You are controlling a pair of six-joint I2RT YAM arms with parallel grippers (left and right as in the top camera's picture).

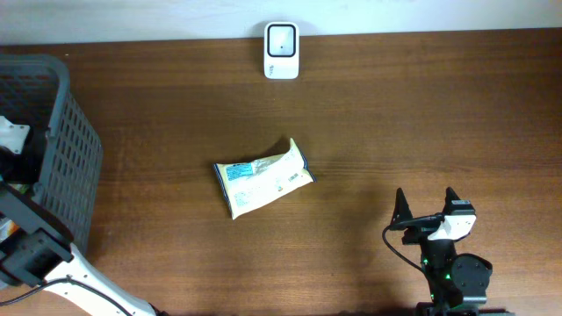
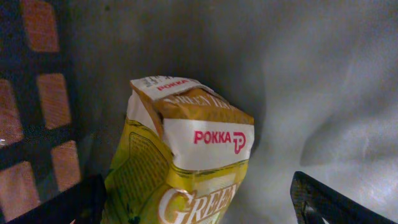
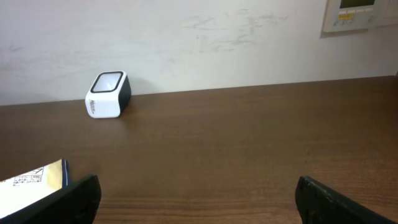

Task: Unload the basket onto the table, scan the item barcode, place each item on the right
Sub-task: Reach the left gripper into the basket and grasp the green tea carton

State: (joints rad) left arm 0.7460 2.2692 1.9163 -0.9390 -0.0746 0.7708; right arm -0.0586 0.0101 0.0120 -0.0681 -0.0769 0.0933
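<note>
Right pincer hangs spread and empty over the brown wood-grain bench. The left pincer is sunk out of overhead sight in the grey mesh basket, only its dark tips showing, wide apart astride a folded-top yellow carton whose lower half is cut off. A crinkled yellow-and-white packet lies mid-bench, its print unreadable, well apart from the small rounded white scanner at the far edge.

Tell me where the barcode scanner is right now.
In the overhead view the barcode scanner stands at the far edge of the table, about midway across, beyond the yellow packet lying near the centre.
</note>
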